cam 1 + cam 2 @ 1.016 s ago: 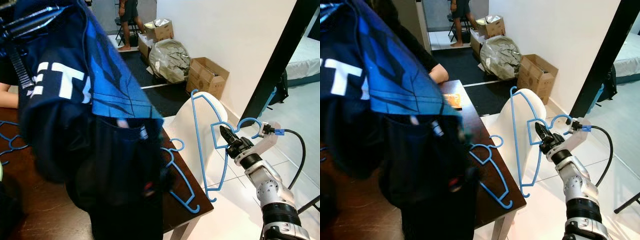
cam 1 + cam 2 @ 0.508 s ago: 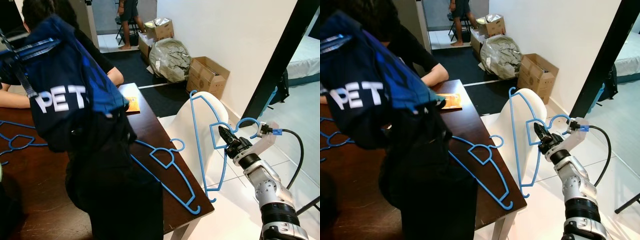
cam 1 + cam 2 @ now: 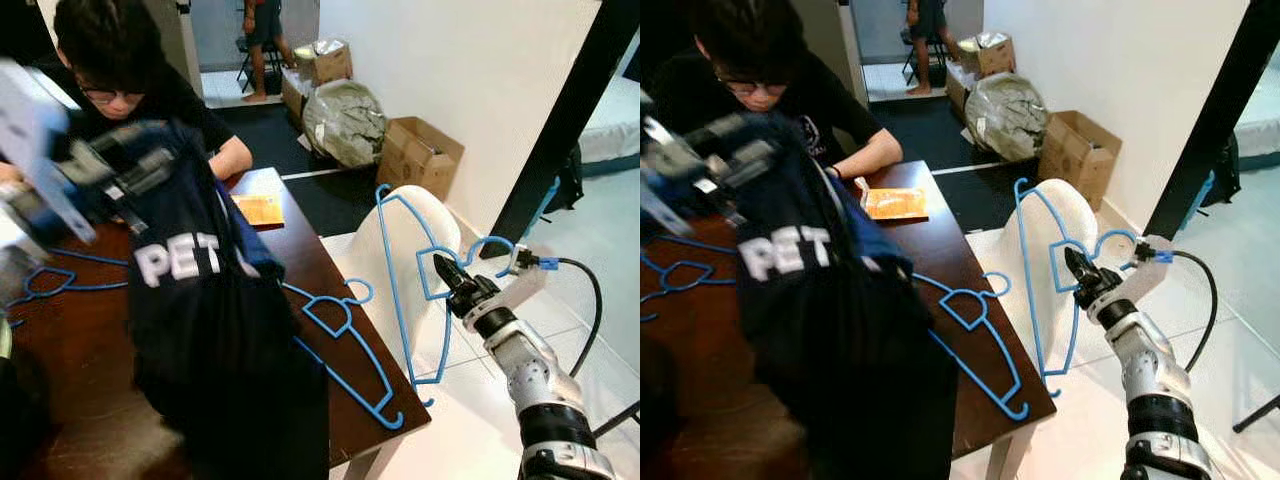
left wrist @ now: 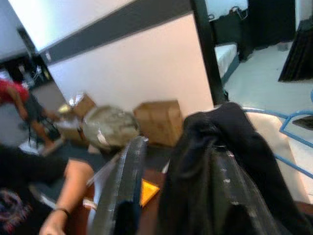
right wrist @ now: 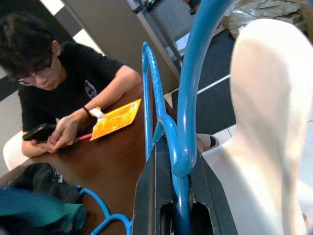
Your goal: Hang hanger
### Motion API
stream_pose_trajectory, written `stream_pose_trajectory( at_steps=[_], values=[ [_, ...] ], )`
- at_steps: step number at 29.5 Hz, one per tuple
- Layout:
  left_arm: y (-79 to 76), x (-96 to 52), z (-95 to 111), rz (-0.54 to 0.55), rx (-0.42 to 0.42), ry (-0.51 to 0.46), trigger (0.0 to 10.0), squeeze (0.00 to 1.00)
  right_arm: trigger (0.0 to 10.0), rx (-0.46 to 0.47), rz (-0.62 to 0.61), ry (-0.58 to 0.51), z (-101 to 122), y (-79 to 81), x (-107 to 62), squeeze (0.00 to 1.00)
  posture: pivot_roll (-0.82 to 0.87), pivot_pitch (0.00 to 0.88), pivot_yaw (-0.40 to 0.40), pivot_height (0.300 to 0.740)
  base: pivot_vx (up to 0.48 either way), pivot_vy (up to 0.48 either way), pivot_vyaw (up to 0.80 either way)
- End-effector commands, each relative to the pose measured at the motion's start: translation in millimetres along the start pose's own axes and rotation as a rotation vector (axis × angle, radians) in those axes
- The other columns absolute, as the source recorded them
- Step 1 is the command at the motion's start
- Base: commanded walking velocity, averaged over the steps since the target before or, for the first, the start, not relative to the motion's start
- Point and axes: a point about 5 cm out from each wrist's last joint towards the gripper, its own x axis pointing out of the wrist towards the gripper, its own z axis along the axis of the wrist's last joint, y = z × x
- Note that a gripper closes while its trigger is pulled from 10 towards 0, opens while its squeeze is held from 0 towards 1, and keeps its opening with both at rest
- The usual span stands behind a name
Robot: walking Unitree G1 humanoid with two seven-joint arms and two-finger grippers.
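A blue plastic hanger [image 3: 390,290] stands upright beside the white chair [image 3: 355,260], right of the table. My right gripper [image 3: 445,272] is shut on it just below its hook; the right wrist view has the blue bar [image 5: 188,98] clamped between the black fingers [image 5: 154,196]. My left gripper [image 3: 120,160], blurred, is raised over the table's left half and is open; over one finger lies a dark blue shirt [image 3: 210,310] lettered "PET", which hangs down in front of me. In the left wrist view the dark cloth [image 4: 215,161] bunches over the right finger.
A second blue hanger [image 3: 345,345] lies on the brown table [image 3: 70,400] near its right corner, and more [image 3: 50,285] lie at the left. A person [image 3: 110,60] sits at the far side by an orange packet [image 3: 260,210]. Cardboard boxes [image 3: 425,155] line the wall.
My left arm has carried the shirt down and away from the camera, uncovering the seated person and the table. The right gripper and its hanger have hardly moved.
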Motion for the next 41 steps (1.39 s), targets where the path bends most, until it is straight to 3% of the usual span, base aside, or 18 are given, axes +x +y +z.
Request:
stream_pose_trajectory(
  at_steps=[1, 5, 7, 10, 12, 14, 18, 21, 22, 25, 28, 29, 30, 32, 33, 34, 35, 41],
  values=[
    [-3.1, 4.3, -16, 0.021, 0.026, 0.067, 10.0, 1.0, 10.0, -0.008, 0.0, 0.003, -1, 0.0, 0.9, 0.0, 0.09, 0.0, -0.035, 0.74, 0.0, 0.0, 0.0],
    [12.8, -2.5, -46, 0.134, 0.16, 0.298, 10.0, 1.0, 10.0, -0.024, -0.002, 0.009, -1, 0.4, 0.5, 0.0, 0.08, 0.0, -0.028, 0.74, 0.0, 0.0, 0.0],
    [34.0, -20.9, -58, 0.277, 0.221, 0.453, 10.0, 1.0, 10.0, -0.028, -0.006, 0.011, -2, 0.2, 0.0, 0.0, 0.09, 0.0, -0.033, 0.74, 0.0, 0.0, 0.0],
    [35.9, -29.0, -59, 0.279, 0.209, 0.494, 10.0, 1.0, 10.0, -0.027, -0.01, 0.014, -2, -0.2, -0.1, 0.0, 0.09, 0.0, -0.033, 0.74, 0.0, 0.0, 0.0],
    [17.1, -47.5, -58, 0.051, 0.236, 0.6, 10.0, 1.0, 10.0, -0.028, -0.013, 0.019, -3, -0.4, 0.8, 0.0, 0.1, 0.0, -0.037, 0.74, 0.0, 0.0, 0.0],
    [8.2, -56.5, -54, -0.041, 0.212, 0.628, 10.0, 1.0, 10.0, -0.029, -0.012, 0.021, -3, -0.3, 1.3, 0.0, 0.1, 0.0, -0.037, 0.74, 0.0, 0.0, 0.0],
    [-7.4, -66.6, -22, -0.195, 0.013, 0.463, 10.0, 1.0, 10.0, -0.029, -0.009, 0.018, -3, 0.2, 2.3, 0.0, 0.11, 0.0, -0.038, 0.74, 0.0, 0.0, 0.0],
    [-9.2, -68.2, -12, -0.223, -0.018, 0.407, 10.0, 1.0, 10.0, -0.029, -0.007, 0.016, -3, 0.3, 2.3, 0.0, 0.11, 0.0, -0.035, 0.74, 0.0, 0.0, 0.0],
    [-2.3, -68.3, 14, -0.2, -0.049, 0.236, 10.0, 1.0, 10.0, -0.022, 0.024, -0.008, -1, 2.4, 1.2, 0.0, 0.11, 0.0, -0.03, 0.74, 0.0, 0.0, 0.0],
    [5.0, -69.9, 33, -0.16, -0.061, 0.105, 10.0, 1.0, 10.0, -0.004, 0.054, -0.034, 2, 4.2, -0.2, 0.0, 0.11, 0.0, -0.03, 0.74, 0.0, 0.0, 0.0],
    [57.1, -82.1, 63, 0.386, 0.05, -0.109, 10.0, 0.98, 10.0, 0.067, 0.146, -0.114, 10, 9.7, -6.6, 0.0, 0.13, 0.0, -0.034, 0.74, 0.0, 0.0, 0.8],
    [57.1, -82.1, 63, 0.386, 0.05, -0.109, 10.0, 0.98, 10.0, 0.067, 0.146, -0.114, 10, 9.7, -6.6, 0.0, 0.13, 0.0, -0.034, 0.74, 0.0, 0.0, 0.8],
    [73.7, -96.1, 59, 0.707, 0.099, -0.13, 10.0, 0.31, 10.0, 0.078, 0.168, -0.117, 10, 11.3, -7.6, 0.0, 0.13, 0.0, -0.034, 0.74, 0.0, 0.0, 0.8],
    [74.7, -100.2, 55, 0.764, 0.106, -0.116, 10.0, 0.31, 10.0, 0.075, 0.174, -0.112, 9, 11.8, -7.5, 0.0, 0.13, 0.0, -0.034, 0.74, 0.0, 0.0, 0.8],
    [70.8, -104.8, 40, 0.824, 0.068, -0.084, 10.0, 0.0, 10.0, 0.07, 0.179, -0.102, 8, 12.7, -6.9, 0.0, 0.13, 0.0, -0.034, 0.74, 0.0, 0.0, 0.8],
    [70.8, -104.8, 40, 0.824, 0.068, -0.084, 10.0, 0.0, 10.0, 0.07, 0.179, -0.102, 8, 12.7, -6.9, 0.0, 0.13, 0.0, -0.034, 0.74, 0.0, 0.0, 0.8],
    [53.7, -115.4, 7, 0.899, -0.045, 0.0, 10.0, 0.0, 10.0, 0.067, 0.175, -0.085, 6, 12.6, -5.5, 0.0, 0.15, 0.0, -0.051, 0.74, 0.0, 0.0, 0.8],
    [28.5, -126.8, -26, 0.984, -0.081, 0.149, 10.0, 0.0, 10.0, 0.066, 0.154, -0.069, 5, 10.5, -3.6, 0.0, 0.17, 0.0, -0.064, 0.74, 0.0, 0.0, 0.8]
  ],
)
